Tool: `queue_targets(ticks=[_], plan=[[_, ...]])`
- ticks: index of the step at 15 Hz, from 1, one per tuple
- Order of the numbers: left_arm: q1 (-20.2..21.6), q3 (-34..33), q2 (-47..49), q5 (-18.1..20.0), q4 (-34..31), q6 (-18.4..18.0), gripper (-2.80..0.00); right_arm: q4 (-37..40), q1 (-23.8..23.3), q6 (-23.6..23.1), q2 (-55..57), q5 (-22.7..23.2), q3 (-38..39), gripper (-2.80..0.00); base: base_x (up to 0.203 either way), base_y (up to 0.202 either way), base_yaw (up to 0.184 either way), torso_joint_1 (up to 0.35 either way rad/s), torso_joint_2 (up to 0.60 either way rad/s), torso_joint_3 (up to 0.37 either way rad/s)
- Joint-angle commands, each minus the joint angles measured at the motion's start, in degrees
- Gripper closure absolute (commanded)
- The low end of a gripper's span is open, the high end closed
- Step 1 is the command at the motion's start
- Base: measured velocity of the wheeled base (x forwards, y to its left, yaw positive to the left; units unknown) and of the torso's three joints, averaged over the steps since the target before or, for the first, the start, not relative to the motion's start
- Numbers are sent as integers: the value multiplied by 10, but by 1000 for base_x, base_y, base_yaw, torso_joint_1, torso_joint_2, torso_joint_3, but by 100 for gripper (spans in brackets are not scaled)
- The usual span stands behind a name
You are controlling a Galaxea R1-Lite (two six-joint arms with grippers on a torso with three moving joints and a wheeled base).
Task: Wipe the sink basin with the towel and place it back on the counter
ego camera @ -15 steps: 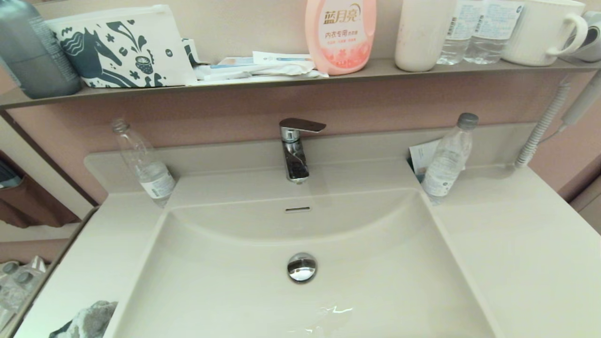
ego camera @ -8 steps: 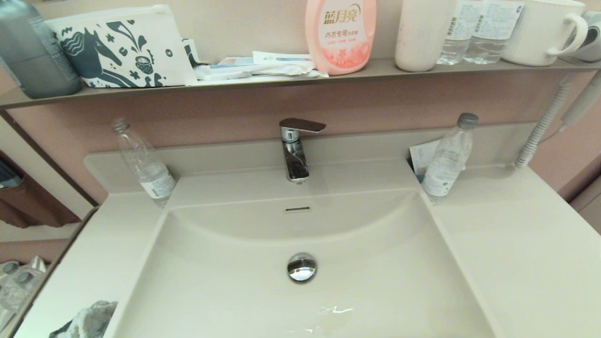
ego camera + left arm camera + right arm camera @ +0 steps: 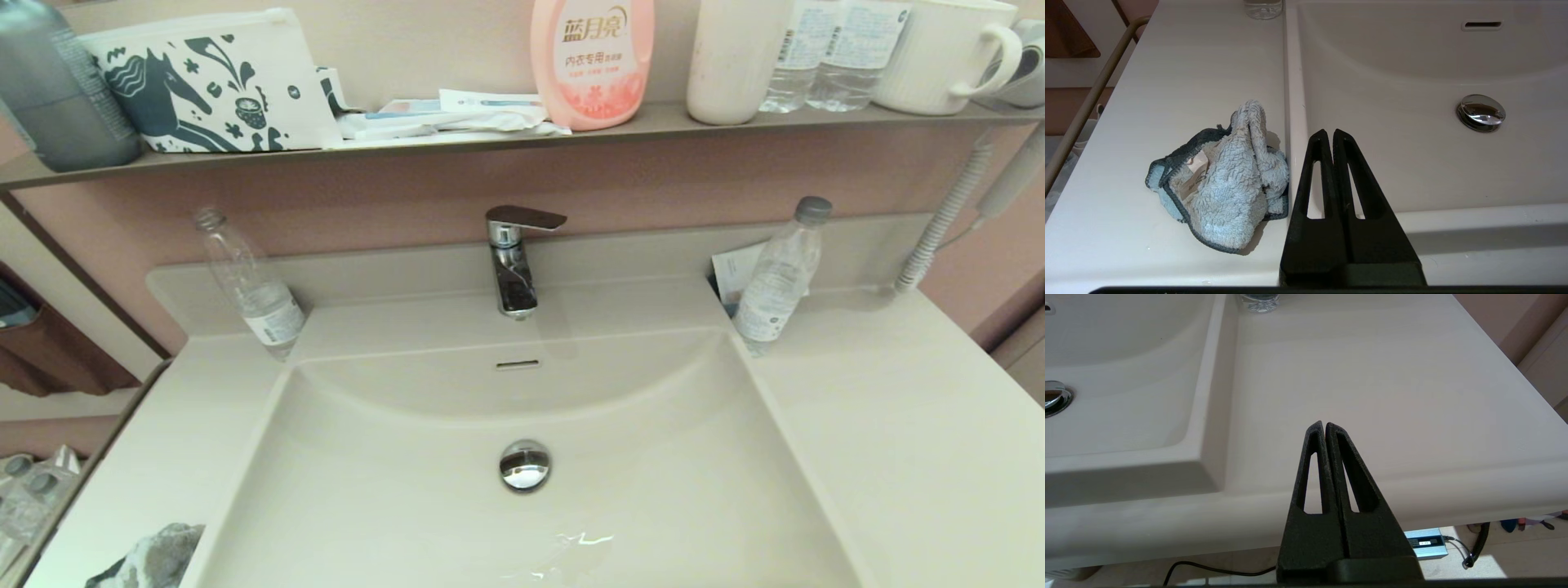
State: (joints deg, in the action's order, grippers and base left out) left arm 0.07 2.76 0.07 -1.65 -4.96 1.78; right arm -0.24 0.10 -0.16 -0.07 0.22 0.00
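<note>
Two grippers sit at the near edge, neither visible from the head camera. In its own wrist view the left gripper (image 3: 1329, 132) has its black fingers pressed together with nothing between them, hanging at the front lip where the counter (image 3: 1167, 81) meets the sink basin (image 3: 1392, 163). The right gripper (image 3: 1325, 424) is likewise clenched on nothing, poised over the front edge of the counter's right side.

Just beside the left gripper, apart from it, the towel (image 3: 1224, 183) lies crumpled on the counter, its blue-grey pile bunched up, its dark edge curling round the near side and a small label showing. It rests against the basin's left rim, outside the bowl. From the head camera it sits at about 8 o'clock from the drain plug (image 3: 525, 465), at the bottom edge of view.

Farther on, the chrome drain plug lies mid-basin, with a wet patch (image 3: 571, 547) at its 5 o'clock. At 12 o'clock come the overflow slot (image 3: 518, 364) and then the faucet (image 3: 514, 261). Clear bottles lean against the back rim at 10 o'clock (image 3: 249, 286) and 2 o'clock (image 3: 775, 278). Farthest, the wall shelf (image 3: 490, 139) carries a horse-print pouch (image 3: 212, 82) and a pink bottle (image 3: 592, 61).
</note>
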Motion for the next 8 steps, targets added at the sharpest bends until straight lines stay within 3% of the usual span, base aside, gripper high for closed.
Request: queue_targets(ticks=[1, 8], plan=[[0, 1, 0, 0, 0, 0, 0, 0, 1, 0, 1, 0, 0, 0, 0, 0, 0, 0, 0, 0], [0, 0, 0, 0, 0, 0, 0, 0, 1, 0, 1, 0, 0, 0, 0, 0, 0, 0, 0, 0]])
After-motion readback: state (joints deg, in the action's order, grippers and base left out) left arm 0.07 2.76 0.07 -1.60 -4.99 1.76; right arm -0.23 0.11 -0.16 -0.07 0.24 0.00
